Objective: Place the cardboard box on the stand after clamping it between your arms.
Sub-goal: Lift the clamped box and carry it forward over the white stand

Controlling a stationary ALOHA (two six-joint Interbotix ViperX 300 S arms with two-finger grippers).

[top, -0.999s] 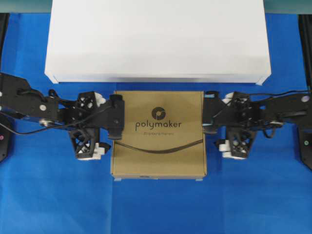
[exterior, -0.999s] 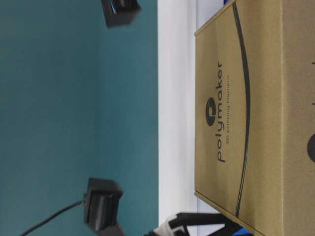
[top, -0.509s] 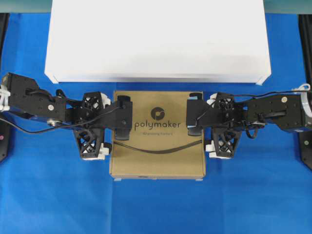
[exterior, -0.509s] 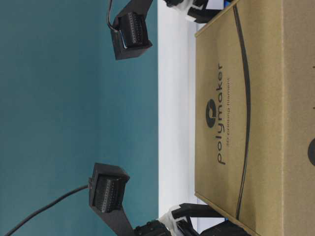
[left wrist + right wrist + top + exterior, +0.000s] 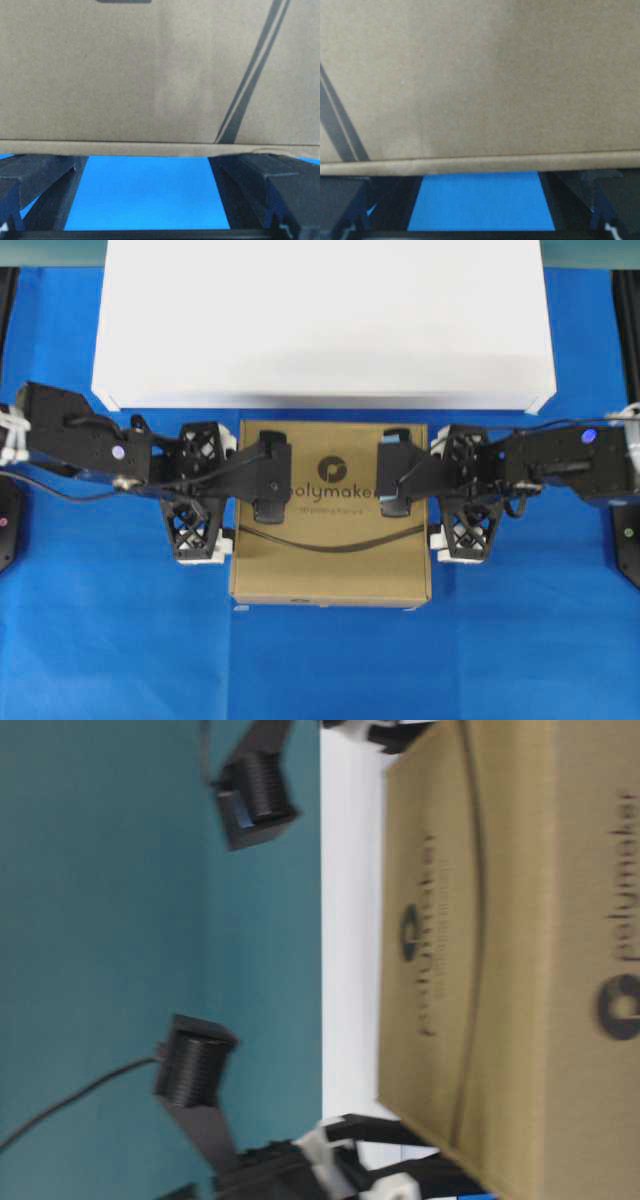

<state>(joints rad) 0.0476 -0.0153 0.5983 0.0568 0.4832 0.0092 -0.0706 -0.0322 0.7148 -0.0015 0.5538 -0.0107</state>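
Note:
The cardboard box [image 5: 330,540], brown with the "polymaker" logo and a curved dark line, sits just in front of the white stand [image 5: 320,320]. My left gripper [image 5: 228,495] presses on its left side and my right gripper [image 5: 438,495] on its right side. Both have their jaws spread wide, fingers against the box walls. In the left wrist view the box [image 5: 150,75] fills the frame ahead of the left gripper [image 5: 150,165]. In the right wrist view the box [image 5: 480,75] stands the same way ahead of the right gripper [image 5: 480,185]. The table-level view shows the box [image 5: 500,970] against the stand [image 5: 350,920].
A blue cloth [image 5: 320,670] covers the table around the box and stand. Black arm bases stand at the far left [image 5: 8,530] and far right [image 5: 628,540] edges. A teal wall [image 5: 120,920] lies behind the stand.
Both grippers have moved inward until they press on the box's sides. The box now looks slightly larger from overhead and has shifted in the table-level view, so it has risen a little.

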